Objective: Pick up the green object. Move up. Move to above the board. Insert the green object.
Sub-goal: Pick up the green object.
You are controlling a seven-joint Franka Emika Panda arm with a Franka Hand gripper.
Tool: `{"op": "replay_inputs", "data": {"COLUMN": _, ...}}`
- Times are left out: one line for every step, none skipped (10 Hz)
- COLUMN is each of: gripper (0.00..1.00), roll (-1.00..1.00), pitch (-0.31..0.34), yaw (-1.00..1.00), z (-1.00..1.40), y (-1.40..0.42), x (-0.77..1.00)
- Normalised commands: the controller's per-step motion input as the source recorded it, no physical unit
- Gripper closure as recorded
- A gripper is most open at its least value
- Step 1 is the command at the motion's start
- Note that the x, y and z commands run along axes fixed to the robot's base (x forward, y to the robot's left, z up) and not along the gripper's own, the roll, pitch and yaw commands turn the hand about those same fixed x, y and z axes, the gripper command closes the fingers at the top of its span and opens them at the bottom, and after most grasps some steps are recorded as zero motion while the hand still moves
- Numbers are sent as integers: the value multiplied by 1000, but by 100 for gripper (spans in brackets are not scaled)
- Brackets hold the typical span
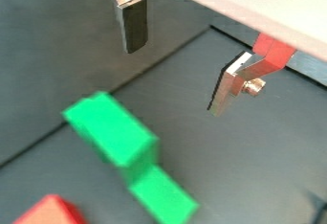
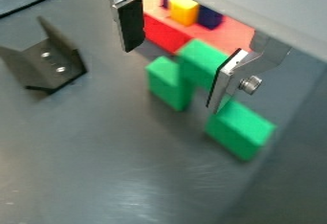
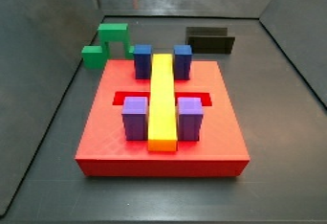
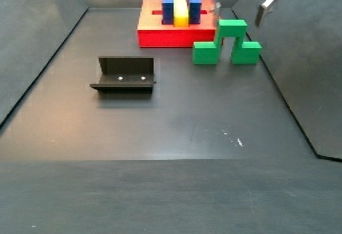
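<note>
The green object is a bright green arch block on the dark floor, right beside the red board. It also shows in a wrist view and in both side views. My gripper hangs above it, open and empty, with one finger on each side of the block's middle and clear of it. In a side view the gripper sits at the top edge. The board carries a long yellow bar with blue and purple blocks.
The dark fixture stands on the floor away from the board; it also shows in a wrist view and a side view. Grey walls enclose the floor.
</note>
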Motion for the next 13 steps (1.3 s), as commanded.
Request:
{"op": "replay_inputs", "data": {"gripper": 0, "roll": 273, "pitch": -199, "yaw": 3, "z": 109, "y": -554, "x": -669}}
{"op": "replay_inputs", "data": {"gripper": 0, "roll": 201, "pitch": -171, "yaw": 0, "z": 23, "y": -451, "x": -429}}
{"op": "replay_inputs", "data": {"gripper": 0, "roll": 116, "pitch": -130, "yaw": 0, "z": 0, "y": -363, "x": -194}}
{"op": "replay_inputs", "data": {"gripper": 0, "roll": 80, "pitch": -71, "yaw": 0, "z": -11, "y": -406, "x": 0}}
{"op": "replay_inputs", "data": {"gripper": 0, "roll": 76, "pitch": 0, "yaw": 0, "z": -20, "y": -346, "x": 409}}
{"op": "replay_inputs", "data": {"gripper": 0, "roll": 67, "pitch": -4, "yaw": 0, "z": -103, "y": -249, "x": 391}}
{"op": "replay_inputs", "data": {"gripper": 0, "roll": 10, "pitch": -21, "yaw": 6, "z": -109, "y": -134, "x": 194}}
{"op": "replay_inputs", "data": {"gripper": 0, "roll": 0, "pitch": -27, "yaw": 0, "z": -126, "y": -66, "x": 0}}
{"op": "replay_inputs", "data": {"gripper": 0, "roll": -16, "pitch": -77, "yaw": 29, "z": -246, "y": 0, "x": 0}}
{"op": "replay_inputs", "data": {"gripper": 0, "roll": -71, "pitch": -113, "yaw": 83, "z": -229, "y": 0, "x": 0}}
{"op": "replay_inputs", "data": {"gripper": 0, "roll": -81, "pitch": -100, "yaw": 89, "z": -166, "y": 0, "x": 0}}
{"op": "replay_inputs", "data": {"gripper": 0, "roll": -127, "pitch": -123, "yaw": 120, "z": -177, "y": 0, "x": 0}}
{"op": "replay_inputs", "data": {"gripper": 0, "roll": -194, "pitch": -133, "yaw": 191, "z": -86, "y": 0, "x": 137}}
